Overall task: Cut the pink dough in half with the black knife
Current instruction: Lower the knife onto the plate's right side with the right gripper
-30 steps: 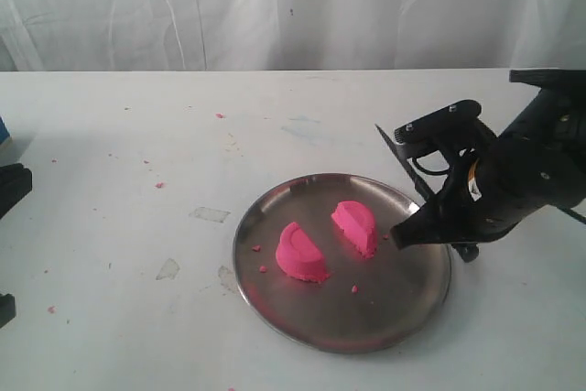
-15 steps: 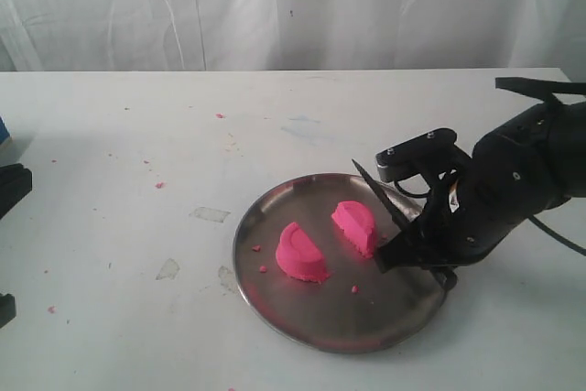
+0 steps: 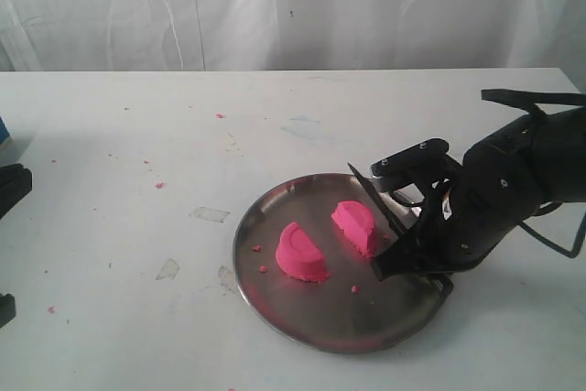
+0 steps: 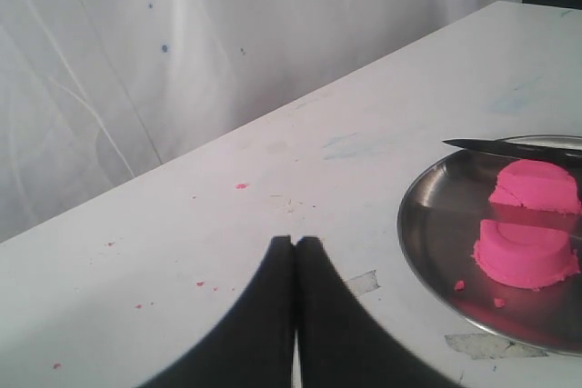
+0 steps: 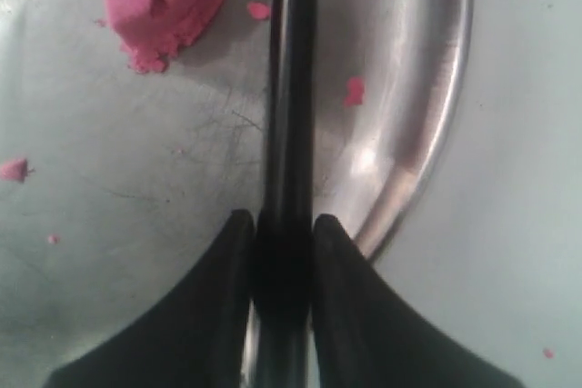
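The cut looks done. The pink dough (image 3: pixel 300 254) lies in two half-round pieces on the steel plate (image 3: pixel 320 313), set apart with bare metal between them and their flat cut faces towards each other. The second piece (image 3: pixel 355 224) sits nearer the knife. In my judgement the halving itself needs nothing more; what is left is to take the blade clear and put it down.

The right fingers (image 5: pixel 218 315) are clamped on the black knife (image 3: pixel 371 194), one on each side of it, as the right wrist view shows plainly. The blade slants up over the right part of the plate, just beside the nearer half but apart from it. The left fingers (image 4: pixel 273 315) are pressed together with nothing between them, over bare worktop (image 3: pixel 137 135) well to the left of the plate.

By count: two dough halves, one knife, one plate. About three small pink crumbs (image 3: pixel 354 288) lie on the plate, and a few more are scattered on the worktop.
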You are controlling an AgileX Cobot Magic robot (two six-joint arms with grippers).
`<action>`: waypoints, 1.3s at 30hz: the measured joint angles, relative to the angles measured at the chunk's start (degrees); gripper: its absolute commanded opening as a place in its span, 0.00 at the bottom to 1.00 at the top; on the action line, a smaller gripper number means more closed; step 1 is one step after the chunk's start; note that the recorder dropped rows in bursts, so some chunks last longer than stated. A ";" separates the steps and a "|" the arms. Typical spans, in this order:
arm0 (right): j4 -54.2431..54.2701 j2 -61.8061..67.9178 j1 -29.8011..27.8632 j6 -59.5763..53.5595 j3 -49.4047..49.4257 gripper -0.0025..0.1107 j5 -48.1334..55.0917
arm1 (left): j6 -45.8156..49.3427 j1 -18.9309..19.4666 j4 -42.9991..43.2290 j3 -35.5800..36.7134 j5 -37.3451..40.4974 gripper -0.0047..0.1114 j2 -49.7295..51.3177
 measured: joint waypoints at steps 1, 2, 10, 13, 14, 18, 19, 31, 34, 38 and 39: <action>0.00 0.02 0.00 0.00 0.00 0.06 -0.28 | 0.00 0.00 0.00 0.00 0.00 0.04 0.00; 0.08 0.02 0.00 0.00 0.00 0.08 -0.50 | 0.00 0.00 0.00 0.00 0.00 0.04 0.00; 0.08 0.12 0.00 -0.15 0.00 0.17 -0.50 | 0.00 0.00 0.00 0.00 0.00 0.04 0.00; 0.08 0.12 0.00 -0.15 0.00 0.23 -0.50 | 0.00 0.00 0.00 0.00 0.00 0.04 0.00; 0.08 0.12 0.00 -0.15 0.00 0.25 -0.50 | 0.00 0.00 0.00 0.00 0.00 0.04 0.00; 0.08 0.12 0.00 -0.15 0.00 0.27 -0.38 | 0.00 0.00 0.00 0.00 0.00 0.04 0.00; 0.08 0.12 0.00 -0.15 0.00 0.27 -0.38 | 0.00 0.00 0.00 0.00 0.00 0.04 0.00; 0.08 0.12 0.00 -0.19 0.00 0.27 -0.28 | 0.00 0.00 0.00 0.00 0.00 0.04 0.00; 0.08 0.12 0.00 -0.19 0.00 0.27 -0.66 | 0.00 0.00 0.00 0.00 0.00 0.04 0.00; 0.08 0.12 0.00 -0.19 0.00 0.26 -0.66 | 0.00 0.00 0.00 0.00 0.00 0.04 0.00; 0.08 0.12 0.00 -0.19 0.00 0.24 -0.71 | 0.00 0.00 0.00 0.00 0.00 0.04 0.00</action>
